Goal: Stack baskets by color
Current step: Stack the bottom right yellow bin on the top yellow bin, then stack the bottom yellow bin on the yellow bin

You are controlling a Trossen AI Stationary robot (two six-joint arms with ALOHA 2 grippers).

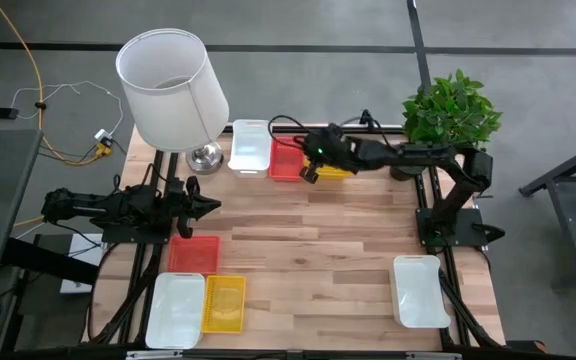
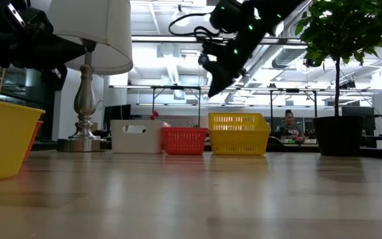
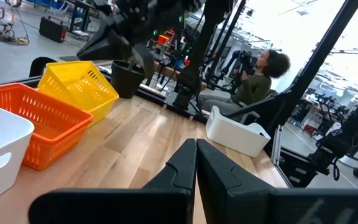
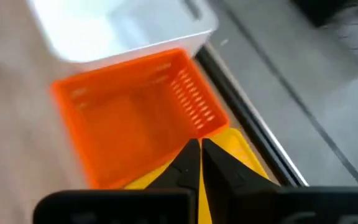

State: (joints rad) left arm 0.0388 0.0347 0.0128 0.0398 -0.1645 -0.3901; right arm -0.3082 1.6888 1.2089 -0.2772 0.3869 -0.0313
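Step in hand: right hand [image 1: 311,170] hangs above the far-edge row, fingers pinched together on nothing, over the seam between the red basket [image 1: 286,160] and the yellow basket [image 1: 334,171]. Looks like a grab at the yellow one that has not taken hold, or a pause before one. Next move likely calls for spreading the fingers, dropping onto a yellow wall and lifting it toward the other yellow.

Left hand [image 1: 208,206] waits near the left edge, fingers together, empty.

Baskets: 3 in a row at the far edge, white basket [image 1: 250,145], red, yellow, touching or nearly so. Near-left corner: second red basket [image 1: 194,254], second white basket [image 1: 176,309], second yellow basket [image 1: 224,302]. Third white basket [image 1: 418,290] sits alone at the near-right corner. Red and yellow have slotted mesh walls; white ones are solid with rounded corners. Nothing stacked yet.
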